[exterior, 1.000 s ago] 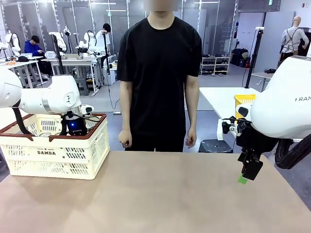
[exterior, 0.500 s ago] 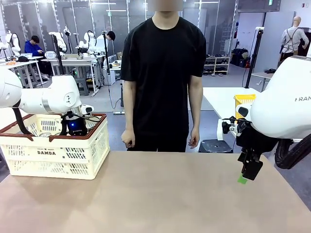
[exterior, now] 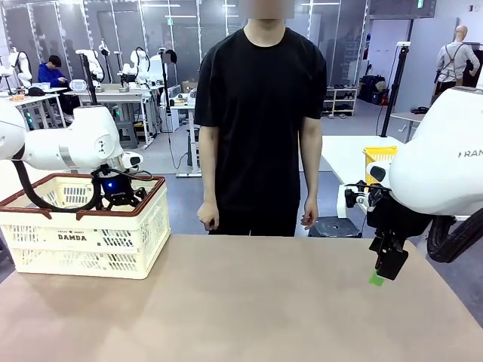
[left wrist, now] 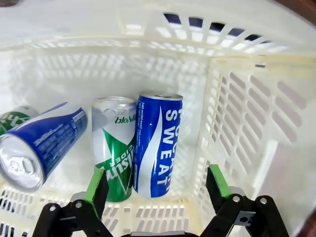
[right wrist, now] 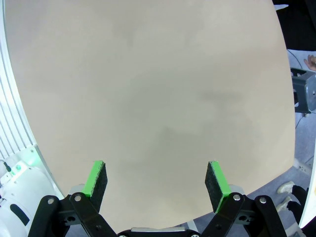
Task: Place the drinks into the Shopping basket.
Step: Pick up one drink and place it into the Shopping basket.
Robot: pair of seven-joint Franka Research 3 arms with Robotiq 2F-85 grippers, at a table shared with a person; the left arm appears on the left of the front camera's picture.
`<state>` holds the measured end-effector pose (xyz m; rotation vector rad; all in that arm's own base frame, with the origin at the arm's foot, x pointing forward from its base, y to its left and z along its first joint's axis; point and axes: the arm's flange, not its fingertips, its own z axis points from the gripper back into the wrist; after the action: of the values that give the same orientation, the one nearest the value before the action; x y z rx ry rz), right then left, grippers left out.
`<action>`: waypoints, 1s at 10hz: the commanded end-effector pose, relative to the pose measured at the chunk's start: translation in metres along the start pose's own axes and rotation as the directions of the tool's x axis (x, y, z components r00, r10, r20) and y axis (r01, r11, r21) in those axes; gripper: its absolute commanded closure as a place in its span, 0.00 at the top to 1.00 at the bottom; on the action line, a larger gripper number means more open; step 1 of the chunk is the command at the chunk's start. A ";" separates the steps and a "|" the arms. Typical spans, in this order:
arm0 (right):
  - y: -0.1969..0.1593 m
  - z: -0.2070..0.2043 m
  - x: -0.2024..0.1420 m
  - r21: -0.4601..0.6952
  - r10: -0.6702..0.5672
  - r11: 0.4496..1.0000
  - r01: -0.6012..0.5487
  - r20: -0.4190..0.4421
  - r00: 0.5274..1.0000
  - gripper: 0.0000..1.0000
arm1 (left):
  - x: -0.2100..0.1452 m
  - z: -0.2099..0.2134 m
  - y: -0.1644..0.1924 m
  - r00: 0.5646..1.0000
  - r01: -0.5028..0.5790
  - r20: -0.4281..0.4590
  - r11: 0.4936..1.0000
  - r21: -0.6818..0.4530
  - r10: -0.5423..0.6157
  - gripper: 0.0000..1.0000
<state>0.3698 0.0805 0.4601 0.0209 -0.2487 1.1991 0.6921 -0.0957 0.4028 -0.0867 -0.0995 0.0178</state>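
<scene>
Several drinks lie on the floor of the cream Shopping basket: a blue and white can beside a green can, another blue can tilted at the left, and a green one at the edge. My left gripper hangs open just above them, holding nothing. In the front view the basket stands at the table's left, with the left wrist over its rim. My right gripper hovers open over bare table at the right.
A person in a black shirt stands at the far edge of the table, arms hanging down. The tan table stretches between the basket and my right arm. A yellow mesh basket sits on another table behind.
My left arm has risen a little out of the basket. The person has shifted slightly to the right. The right arm has not moved.
</scene>
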 end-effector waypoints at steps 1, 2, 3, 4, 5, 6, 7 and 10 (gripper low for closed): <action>0.000 0.001 0.000 -0.003 -0.002 1.000 0.002 -0.009 1.000 1.00 | -0.020 0.020 0.010 0.998 0.033 0.045 0.999 0.007 -0.033 1.00; 0.000 0.001 0.000 -0.003 -0.002 1.000 0.002 -0.009 1.000 1.00 | -0.026 0.040 0.009 0.997 0.052 0.054 0.998 0.043 -0.054 1.00; 0.000 0.001 0.000 -0.003 -0.002 1.000 0.002 -0.009 1.000 1.00 | -0.032 0.061 0.007 0.995 0.070 0.066 0.995 0.075 -0.075 1.00; 0.000 0.001 0.000 -0.003 -0.002 1.000 0.002 -0.009 1.000 1.00 | -0.040 0.083 0.006 0.991 0.101 0.083 0.992 0.075 -0.107 1.00; 0.000 0.001 0.000 -0.003 -0.002 1.000 0.002 -0.009 1.000 1.00 | -0.053 0.111 0.005 0.982 0.135 0.122 0.988 0.072 -0.143 1.00; 0.000 0.001 0.000 -0.003 -0.002 1.000 0.002 -0.009 1.000 1.00 | -0.070 0.131 0.004 0.974 0.163 0.146 0.984 0.074 -0.172 1.00; 0.000 0.001 0.000 -0.003 -0.002 1.000 0.002 -0.009 1.000 1.00 | -0.090 0.143 0.004 0.965 0.201 0.161 0.977 0.065 -0.209 1.00; 0.000 0.001 0.000 -0.003 -0.002 1.000 0.002 -0.009 1.000 1.00 | -0.166 0.146 0.006 0.940 0.319 0.087 0.941 0.116 -0.330 1.00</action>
<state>0.3698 0.0805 0.4601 0.0209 -0.2487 1.1991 0.5425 -0.0865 0.5490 0.0061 -0.2411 -0.2402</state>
